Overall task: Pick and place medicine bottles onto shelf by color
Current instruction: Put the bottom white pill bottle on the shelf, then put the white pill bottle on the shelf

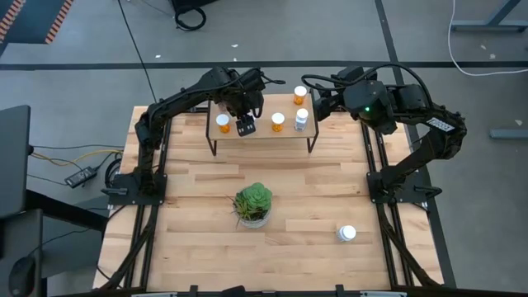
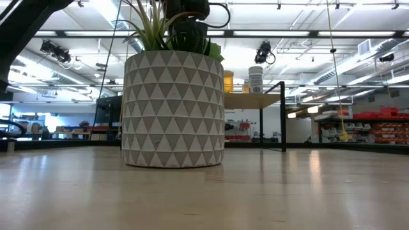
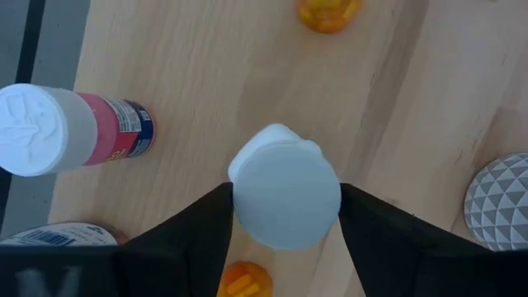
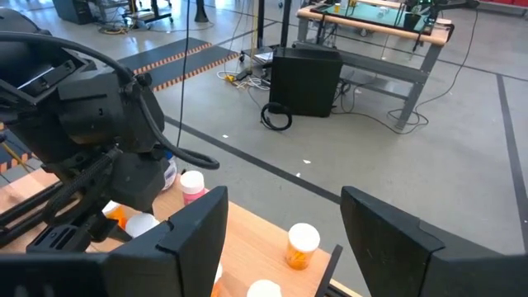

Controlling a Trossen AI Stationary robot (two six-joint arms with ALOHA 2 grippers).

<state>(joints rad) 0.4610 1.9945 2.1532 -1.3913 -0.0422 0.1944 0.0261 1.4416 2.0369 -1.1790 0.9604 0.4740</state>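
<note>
My left gripper (image 1: 245, 124) is over the light-wood shelf (image 1: 264, 136) and shut on a white-capped bottle (image 3: 285, 194). On the shelf stand an orange bottle (image 1: 223, 122), a second orange one (image 1: 278, 121) and a white one (image 1: 301, 120). A third orange bottle (image 1: 299, 95) stands by the shelf's far edge. Beyond the left arm I see a pink bottle (image 4: 191, 186) and a blue-labelled one (image 4: 169, 173). A lone white bottle (image 1: 346, 233) stands on the table near its right near corner. My right gripper (image 4: 285, 198) hangs open at the shelf's far right end, touching nothing. My left gripper pinches the white-capped bottle by its cap (image 3: 247, 186) between the two fingers, one on each side. The fingers come from above, pointing down, and the bottle stands upright between them. The cap hides the bottle's base, so whether it rests on the shelf cannot be told.
A green plant in a grey triangle-patterned pot (image 1: 252, 205) stands mid-table, near of the shelf, and fills much of the low view. Both arms crowd the shelf's far side. The shelf's thin black legs (image 2: 283, 115) raise it above the tabletop.
</note>
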